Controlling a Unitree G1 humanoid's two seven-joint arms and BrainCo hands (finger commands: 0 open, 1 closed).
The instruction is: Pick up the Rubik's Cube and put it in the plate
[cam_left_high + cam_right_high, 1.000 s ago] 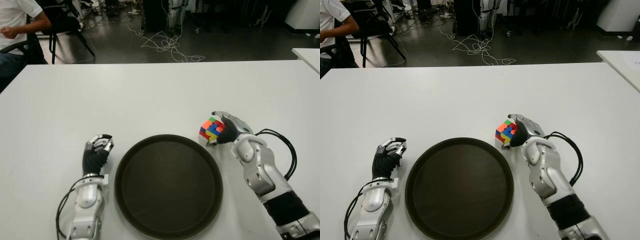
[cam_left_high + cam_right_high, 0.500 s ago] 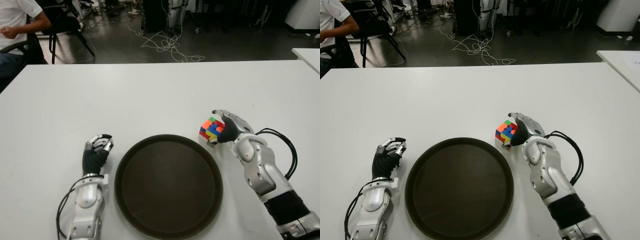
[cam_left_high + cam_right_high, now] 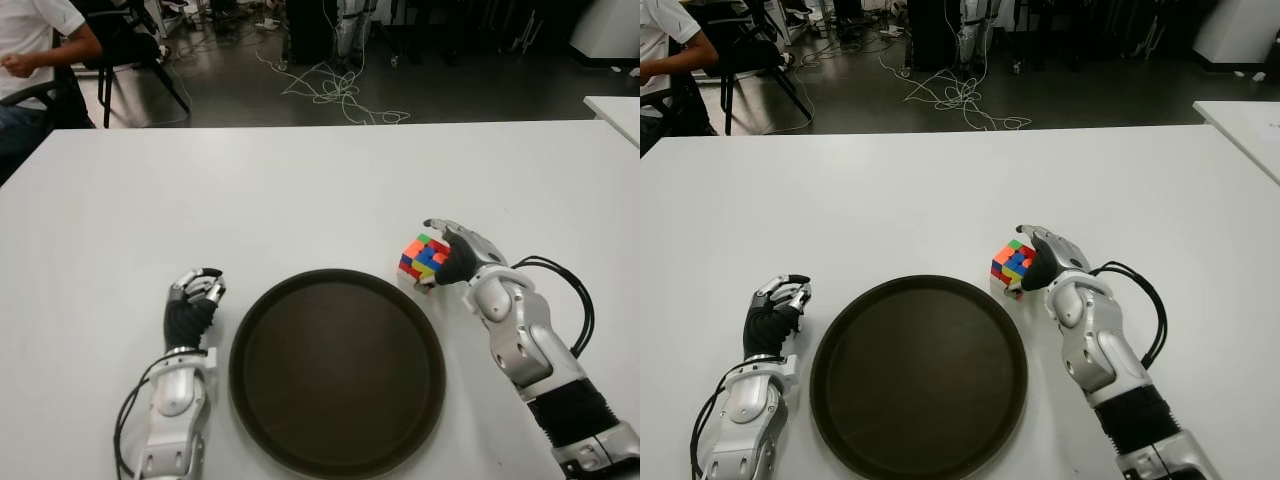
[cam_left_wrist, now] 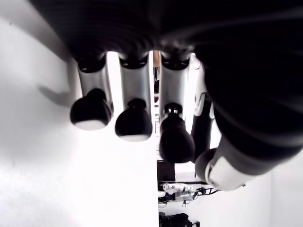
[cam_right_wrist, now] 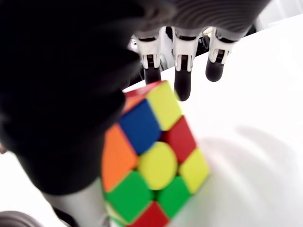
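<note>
1. Nearest the robot lay the plate (image 3: 337, 372), a dark round tray with a low raised rim, empty, on the white surface (image 3: 300, 190).
2. The left hand (image 3: 194, 297) showed just to the left of the plate; its own wrist view showed the fingers curled inward with nothing between them. It took no part in the work.
3. The right hand (image 3: 455, 252) stood just beyond the plate's right rim, open around the Rubik's Cube (image 3: 424, 258), not yet gripping it. In the right wrist view the palm and thumb covered 1 side of the cube and 3 fingertips (image 5: 182, 87) reached over its far edge, 1 of them appearing to touch the top corner; the grasp looked mostly open rather than firmly clamped.
4. The Rubik's Cube sat tilted, touching the surface, close to the plate's rim but outside it. It was not yet lifted.
5. Handling, as a judgement: the cube is likely light, rigid and smooth-faced, so it may slip or twist if pinched at corners. A hold across 2 opposite flat faces, thumb against fingers, would probably be the most secure. Its layers can rotate, so uneven pressure could turn 1 layer.
6. Farther off, beyond the surface's far edge, were a dark floor with loose cables (image 3: 335, 90), and a seated person (image 3: 30, 50) at the far left.
</note>
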